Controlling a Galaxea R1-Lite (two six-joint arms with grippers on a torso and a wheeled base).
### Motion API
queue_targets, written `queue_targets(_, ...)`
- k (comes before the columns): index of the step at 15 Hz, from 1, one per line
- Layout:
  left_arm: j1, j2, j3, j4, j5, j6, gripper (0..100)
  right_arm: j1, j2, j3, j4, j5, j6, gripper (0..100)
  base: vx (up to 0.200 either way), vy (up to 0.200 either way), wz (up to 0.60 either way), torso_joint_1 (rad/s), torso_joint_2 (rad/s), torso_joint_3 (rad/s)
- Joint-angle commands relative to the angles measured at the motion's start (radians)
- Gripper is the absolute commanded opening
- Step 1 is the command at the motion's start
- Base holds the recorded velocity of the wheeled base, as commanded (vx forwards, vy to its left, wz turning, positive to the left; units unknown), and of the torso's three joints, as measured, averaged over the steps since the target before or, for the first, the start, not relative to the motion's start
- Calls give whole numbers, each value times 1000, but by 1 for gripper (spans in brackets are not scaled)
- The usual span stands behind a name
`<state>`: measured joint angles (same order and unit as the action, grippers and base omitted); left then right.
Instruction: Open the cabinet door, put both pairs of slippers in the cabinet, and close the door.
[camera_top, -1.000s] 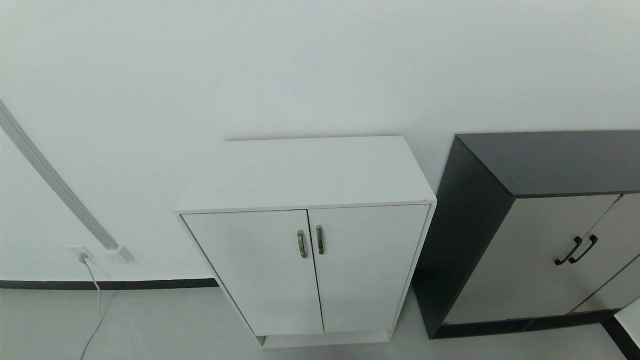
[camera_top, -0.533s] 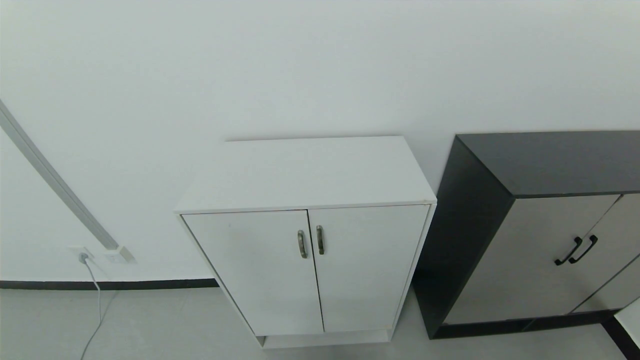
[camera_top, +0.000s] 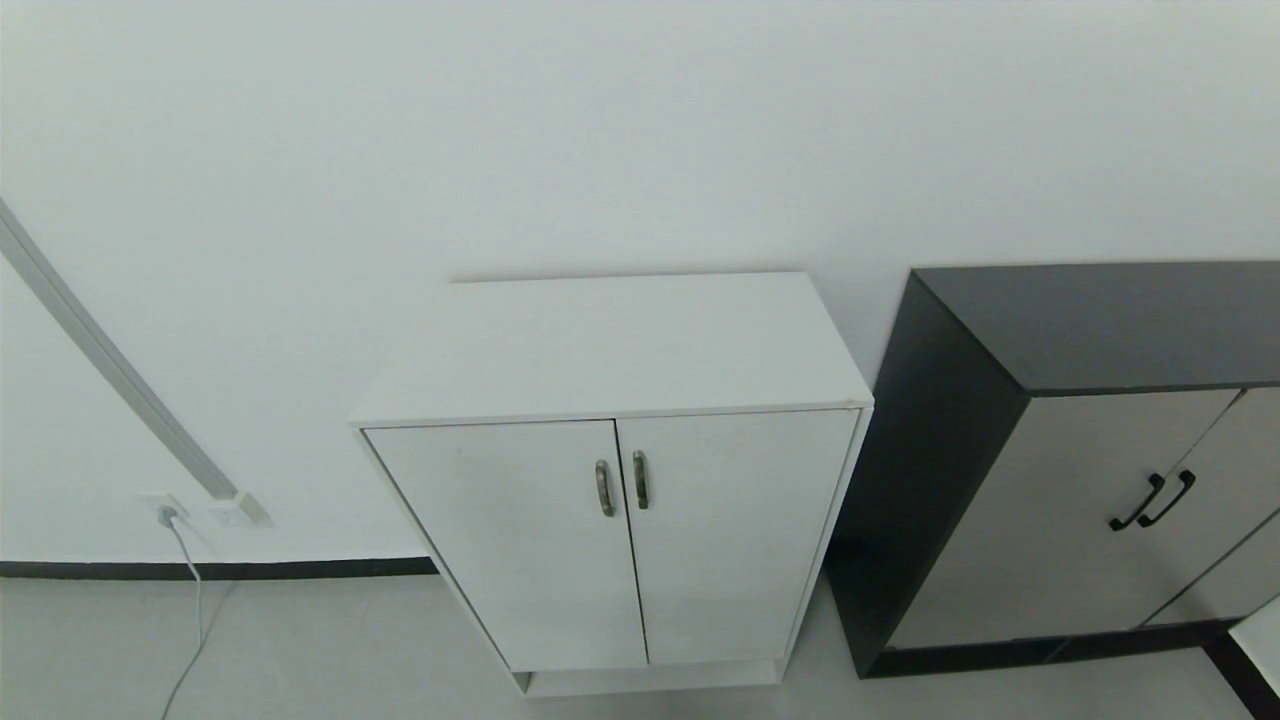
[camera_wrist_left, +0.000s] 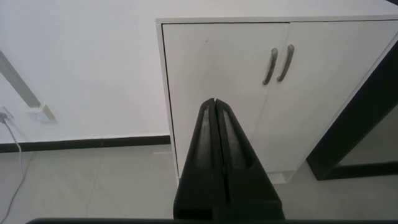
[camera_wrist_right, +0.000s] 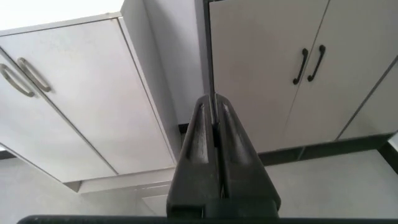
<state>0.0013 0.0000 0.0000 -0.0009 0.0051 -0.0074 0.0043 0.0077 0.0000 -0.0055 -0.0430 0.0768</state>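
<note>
Black left claw, right claw, closed, empty

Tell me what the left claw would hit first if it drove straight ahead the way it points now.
Most likely the white cabinet's left door, on bare panel beside its handle; nothing stands between the shut left claw and it, though the gap is hard to judge.

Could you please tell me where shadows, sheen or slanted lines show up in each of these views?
Head view: even light, only a faint shadow on the wall beside the white cabinet; its sides taper downward; the dark cabinet's doors carry a pale sheen. Left wrist view: the shut left hand is a dark wedge. Right wrist view: the right hand likewise.
</note>
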Motion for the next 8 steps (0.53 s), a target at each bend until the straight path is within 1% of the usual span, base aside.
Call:
queue_targets(1, 0, 2, 0, -1, 1, 1, 0, -1, -8, 0, 1, 0, -2, 0, 0, 0, 0, 0, 0, 0)
queue_targets(8, 0, 0, 0, -1, 1, 1, 0, -1, -8, 0, 1, 3, -9, 0, 0, 0, 0, 0, 0, 0)
